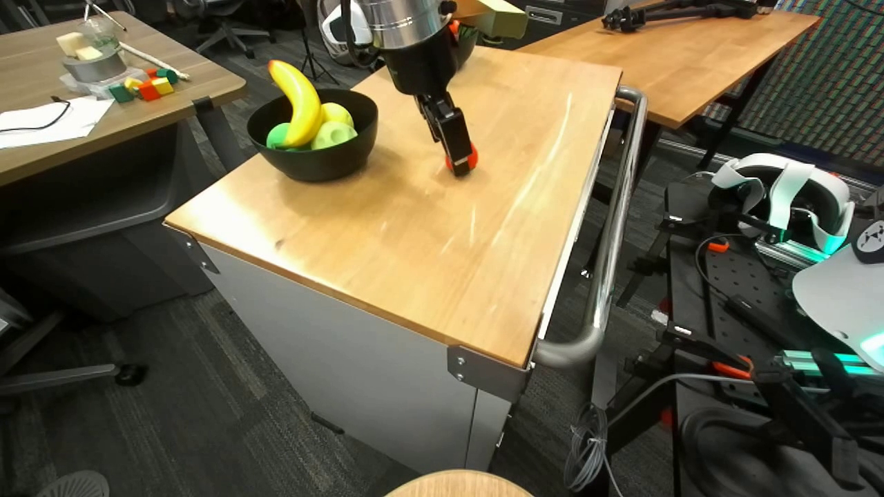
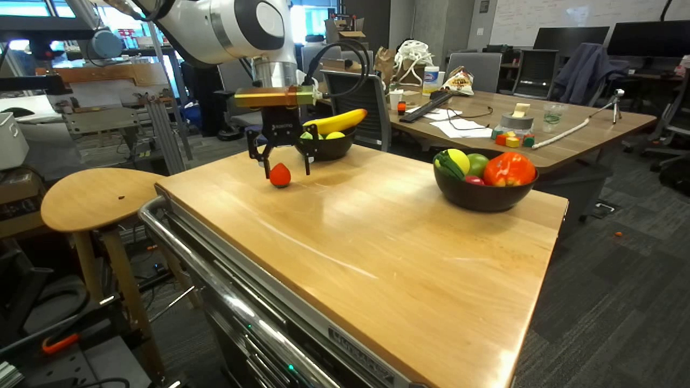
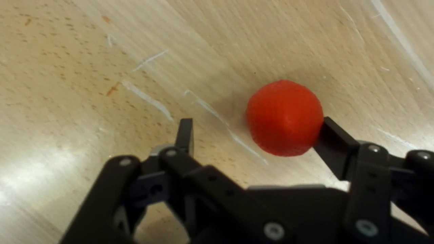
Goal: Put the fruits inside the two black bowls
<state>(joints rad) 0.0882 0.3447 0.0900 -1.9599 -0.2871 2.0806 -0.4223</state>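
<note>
Worktop [image 2: 377, 237] spreads pale and scratched beneath you, and your white arm [image 2: 232, 32] reaches down over it. A black bowl [image 1: 321, 167] sits near the edge, there for you in both exterior views; the second black bowl [image 2: 485, 196], well apart from it, stands near a corner in an exterior view. And here's your end effector [image 2: 287, 170], low and pointing down, its fingers [image 3: 335, 145] spread wide!

Banana [image 1: 300, 103] next, the longest of your fruits, its tip jutting high over the first bowl's rim. In the second, a big red-orange fruit [image 2: 509, 170] bulges above the rim, right beside a green ball [image 2: 477, 164], with a yellow fruit [image 2: 458, 160] along from that. Back with the banana, you've a yellow ball [image 1: 336, 114], a pale green ball [image 1: 334, 135] and a brighter green ball [image 1: 277, 135].

Now your red fruit [image 3: 284, 118]: out on the worktop, tip up, between your fingers, close up to one and clear of the opposite; whether it touches the nearer finger can't be told. Smallest patch showing, a dark red fruit [image 2: 474, 180] peeks out low in the second bowl, partly covered.
</note>
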